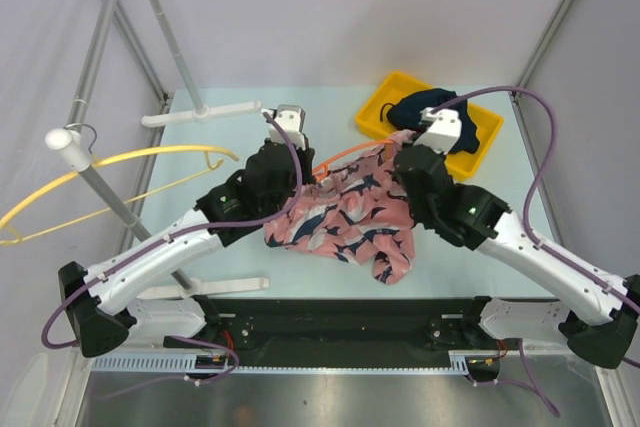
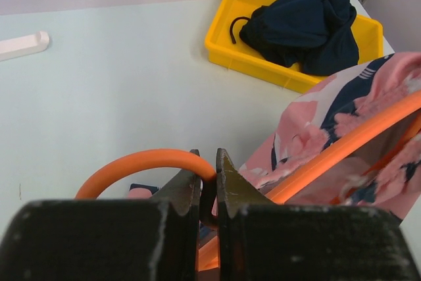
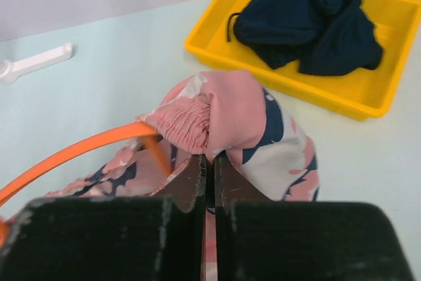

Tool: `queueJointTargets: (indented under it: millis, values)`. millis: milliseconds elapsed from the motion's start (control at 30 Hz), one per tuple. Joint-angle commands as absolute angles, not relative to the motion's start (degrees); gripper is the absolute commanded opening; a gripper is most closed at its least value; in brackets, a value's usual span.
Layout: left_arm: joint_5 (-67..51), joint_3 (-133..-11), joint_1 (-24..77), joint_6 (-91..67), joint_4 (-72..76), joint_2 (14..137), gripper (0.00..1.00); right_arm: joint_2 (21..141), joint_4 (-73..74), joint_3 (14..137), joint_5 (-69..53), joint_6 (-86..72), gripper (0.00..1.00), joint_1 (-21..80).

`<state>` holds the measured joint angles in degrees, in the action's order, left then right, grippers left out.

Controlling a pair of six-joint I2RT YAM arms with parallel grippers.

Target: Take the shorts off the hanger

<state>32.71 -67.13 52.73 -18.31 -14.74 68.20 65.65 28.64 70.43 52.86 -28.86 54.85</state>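
Nearest us, the left gripper (image 2: 207,162) is clamping the hook of an orange hanger (image 2: 148,157), its jaws nearly touching around it. The right gripper (image 3: 208,161) is holding its fingers pressed together and seems to be pinching the gathered waistband of the pink shark-print shorts (image 3: 237,113), though the contact is partly hidden from us. Those shorts are hanging between the two arms above the pale table (image 2: 118,77), the hanger's bar running through them. Farther back, the navy shorts (image 3: 309,21) are lying crumpled in a yellow bin (image 3: 395,21).
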Motion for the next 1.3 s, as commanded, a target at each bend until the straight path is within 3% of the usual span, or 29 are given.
queueJointTargets:
  millis: [0, 167, 400, 633, 833, 1267]
  values:
    - [32.8, -65.8, 53.3, -19.4, -11.6, 64.5, 0.00, 60.6, 35.4, 72.2, 52.7, -30.3, 0.00, 48.3]
    - [34.4, -65.7, 53.3, -19.9, -10.4, 63.6, 0.00, 54.6, 38.5, 68.7, 49.4, -29.7, 0.00, 41.2]
    - [30.1, -67.7, 52.6, -25.4, -7.7, 63.9, 0.00, 46.8, 36.4, 61.7, 34.7, -28.0, 0.00, 36.0]
    - [7.3, -68.4, 45.1, -45.8, -0.3, 65.4, 0.00, 41.2, 27.6, 52.5, 16.2, -35.8, 0.00, 36.1]
    - [-10.4, -68.0, 41.8, -61.2, 16.9, 69.4, 0.00, 43.0, 20.1, 47.2, 8.3, -40.5, 0.00, 36.1]
    - [-20.7, -73.6, 41.9, -52.7, 8.4, 57.9, 0.00, 45.6, 10.9, 47.6, 5.5, -40.3, 0.00, 34.5]
